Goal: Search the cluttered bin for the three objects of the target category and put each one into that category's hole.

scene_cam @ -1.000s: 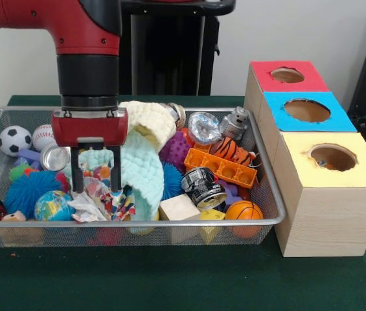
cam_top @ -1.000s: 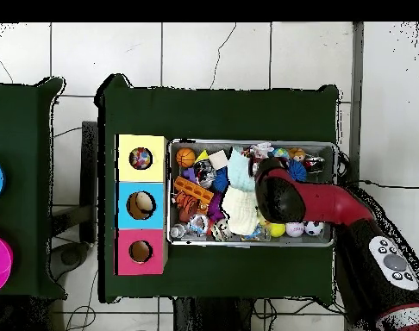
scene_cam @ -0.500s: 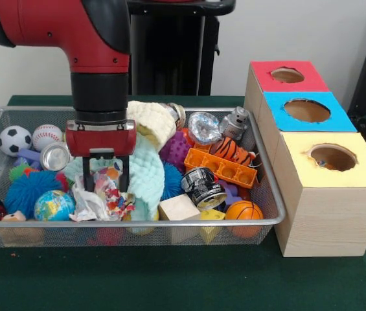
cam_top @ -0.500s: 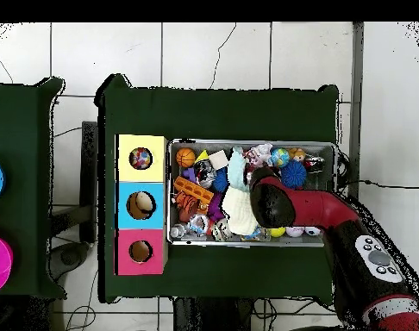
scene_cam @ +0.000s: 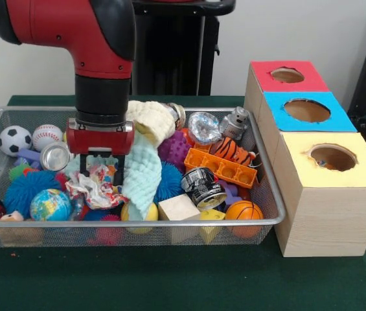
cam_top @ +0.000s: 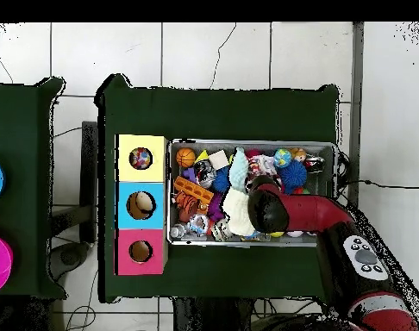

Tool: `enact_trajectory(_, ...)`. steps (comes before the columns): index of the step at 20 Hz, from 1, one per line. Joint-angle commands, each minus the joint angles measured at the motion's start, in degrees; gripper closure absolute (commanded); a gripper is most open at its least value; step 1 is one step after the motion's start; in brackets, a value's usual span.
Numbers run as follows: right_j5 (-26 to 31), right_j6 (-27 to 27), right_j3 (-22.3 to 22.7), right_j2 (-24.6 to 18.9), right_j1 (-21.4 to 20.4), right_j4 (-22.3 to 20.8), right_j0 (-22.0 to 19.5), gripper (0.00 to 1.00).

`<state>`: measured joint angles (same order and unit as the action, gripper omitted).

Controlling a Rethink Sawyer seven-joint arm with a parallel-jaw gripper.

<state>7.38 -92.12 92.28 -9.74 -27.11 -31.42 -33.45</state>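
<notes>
The red-and-black jaws [scene_cam: 100,170] are open around a crumpled multicoloured wrapper [scene_cam: 97,189]. It lies between them, in the wire mesh bin [scene_cam: 260,162]. A pale mint knitted cloth [scene_cam: 142,172] drapes just beside.

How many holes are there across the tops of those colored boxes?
3: red box hole farthest back, blue box hole in the middle, yellow box hole nearest the camera. None look hidden.

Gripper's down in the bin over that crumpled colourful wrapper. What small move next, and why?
Probably closing the jaws. The gripper sits right above the crumpled wrapper with the light blue cloth draped against its side, so the open jaws need to grip the wrapper before heading toward the boxes.
</notes>
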Motion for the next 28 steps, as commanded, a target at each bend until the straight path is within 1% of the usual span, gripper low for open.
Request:
enact_trajectory(1,-4.08,-2.53,-2.73,0.95,3.09,-5.11,-2.37,0.0)
enact_trajectory(2,-5.78,-2.45,-2.08,-0.99,2.98,-5.48,-3.89,0.0)
enact_trajectory(3,-8.16,-2.92,-1.96,-1.22,2.88,-6.22,-3.91,0.0)
enact_trajectory(4,-8.87,-2.67,-2.19,-2.3,2.76,-6.69,-4.64,0.0)
enact_trajectory(7,-9.24,-3.31,-2.31,-2.37,2.51,-6.46,-4.48,0.0)
enact_trajectory(9,-8.61,-3.28,-2.2,-3.09,2.59,-6.12,-5.19,0.0)
enact_trajectory(12,-8.18,-2.36,-2.14,-5.44,2.92,-6.52,-6.96,0.0)
enact_trajectory(14,-7.95,-2.52,-2.2,-5.54,3.15,-6.32,-7.11,0.0)
enact_trajectory(15,-7.92,-2.74,-2.12,-5.3,3.18,-6.17,-6.98,1.0)
enact_trajectory(20,-5.38,-2.59,-2.53,-5.58,3.58,-4.77,-7.05,1.0)
enact_trajectory(27,-4.6,-3.67,-3.21,-3.66,3.55,-3.44,-5.5,1.0)
enact_trajectory(28,-4.28,-4.29,-2.5,-3.06,2.56,-2.86,-5.0,1.0)
